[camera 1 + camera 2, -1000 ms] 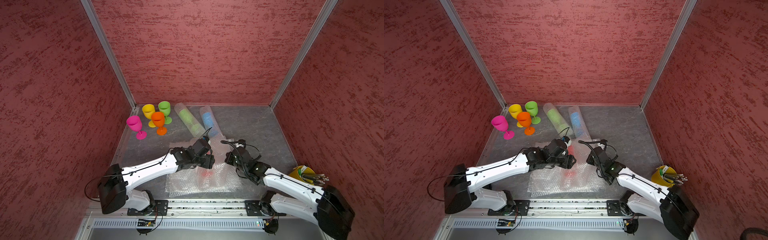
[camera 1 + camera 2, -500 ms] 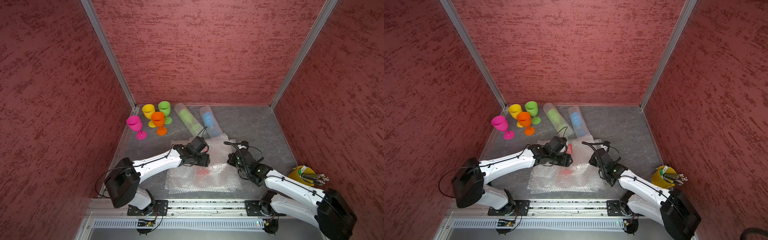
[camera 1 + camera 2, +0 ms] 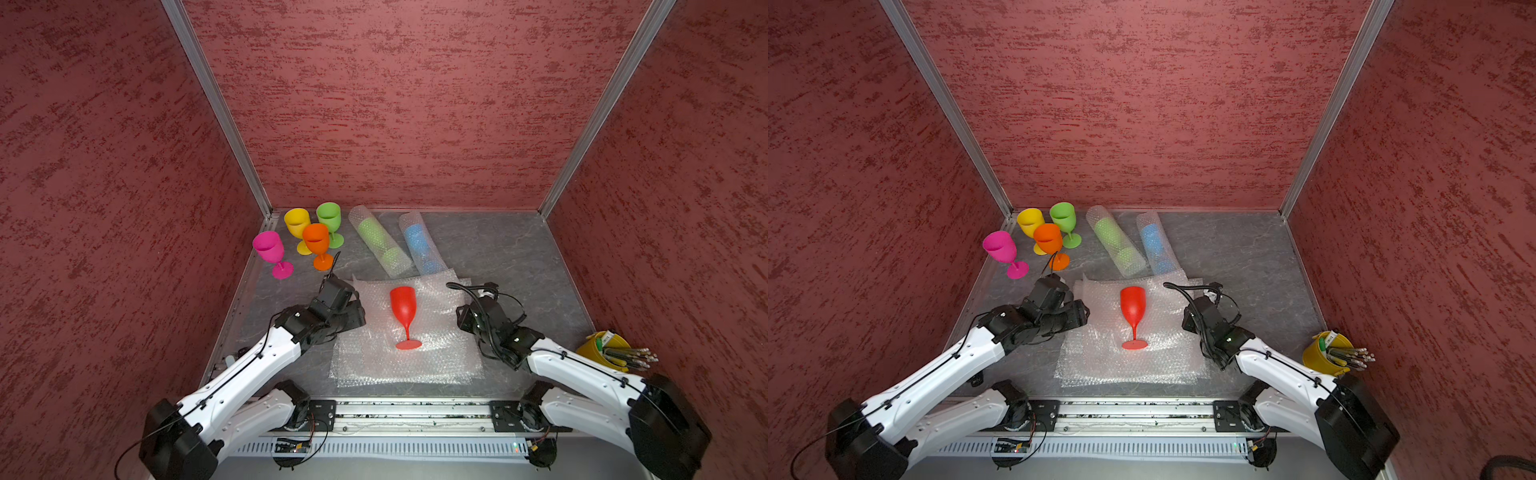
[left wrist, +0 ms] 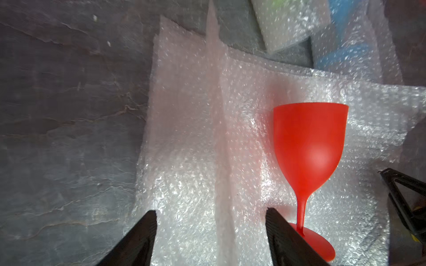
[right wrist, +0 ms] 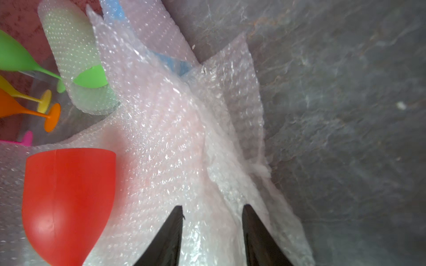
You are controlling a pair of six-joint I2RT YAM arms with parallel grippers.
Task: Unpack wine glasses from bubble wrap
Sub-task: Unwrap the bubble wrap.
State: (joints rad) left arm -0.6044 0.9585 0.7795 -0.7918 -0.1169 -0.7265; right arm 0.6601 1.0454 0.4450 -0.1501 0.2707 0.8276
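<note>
A red wine glass (image 3: 404,309) (image 3: 1133,309) lies bare on its side on flat bubble wrap (image 3: 407,361), foot toward the front. My left gripper (image 3: 358,312) (image 4: 211,211) is open just left of the glass, over the sheet's left edge, with nothing between its fingers. My right gripper (image 3: 460,320) (image 5: 212,208) hovers open over the sheet's right edge, holding nothing. Two rolled bubble wrap tubes lie behind, one with a green glass (image 3: 378,241) inside and one with a blue glass (image 3: 422,245). Pink (image 3: 270,249), yellow (image 3: 297,222), orange (image 3: 316,239) and green (image 3: 329,216) glasses stand at the back left.
A yellow bucket (image 3: 606,349) of pencils stands at the front right beside the right arm. Red walls close in three sides. The standing glasses crowd the back left corner, just beyond the left gripper.
The bubble wrap has been spread flat, baring the red glass. The left gripper drew back to the left off the sheet. The right gripper opened and let go of the wrap.
</note>
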